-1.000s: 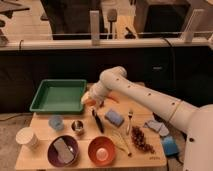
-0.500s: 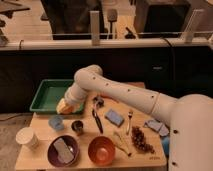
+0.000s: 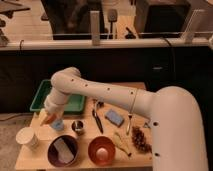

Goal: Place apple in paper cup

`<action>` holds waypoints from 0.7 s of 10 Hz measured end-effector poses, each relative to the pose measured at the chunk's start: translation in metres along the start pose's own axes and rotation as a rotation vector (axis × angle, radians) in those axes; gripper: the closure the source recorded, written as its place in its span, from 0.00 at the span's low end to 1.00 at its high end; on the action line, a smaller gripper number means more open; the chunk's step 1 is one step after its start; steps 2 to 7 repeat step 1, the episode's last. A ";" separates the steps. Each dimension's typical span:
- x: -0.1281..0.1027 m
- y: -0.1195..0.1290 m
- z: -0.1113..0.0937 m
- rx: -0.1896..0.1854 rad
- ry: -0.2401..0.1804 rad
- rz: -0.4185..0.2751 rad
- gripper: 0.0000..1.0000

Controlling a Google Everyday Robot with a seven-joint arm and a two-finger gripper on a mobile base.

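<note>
Cream-coloured, one wide paper cup [image 3: 27, 138] stands nearest, front left. We count two bowls, purple [image 3: 63, 150] and orange [image 3: 102, 150], beside it. Behind, the white arm's gripper [image 3: 46, 118] is shut, with no apple in it, above the small blue cup [image 3: 57, 125].

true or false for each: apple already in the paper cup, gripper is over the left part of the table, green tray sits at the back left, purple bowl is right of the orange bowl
1. The apple is already in the paper cup. False: no apple is seen in the cup.
2. The gripper is over the left part of the table. True.
3. The green tray sits at the back left. True.
4. The purple bowl is right of the orange bowl. False: it is left of it.
</note>
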 end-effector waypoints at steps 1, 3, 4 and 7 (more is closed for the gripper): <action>0.003 -0.009 0.007 0.006 -0.021 -0.022 1.00; 0.003 -0.009 0.007 0.006 -0.021 -0.022 1.00; 0.003 -0.009 0.007 0.006 -0.021 -0.022 1.00; 0.003 -0.009 0.007 0.006 -0.021 -0.022 1.00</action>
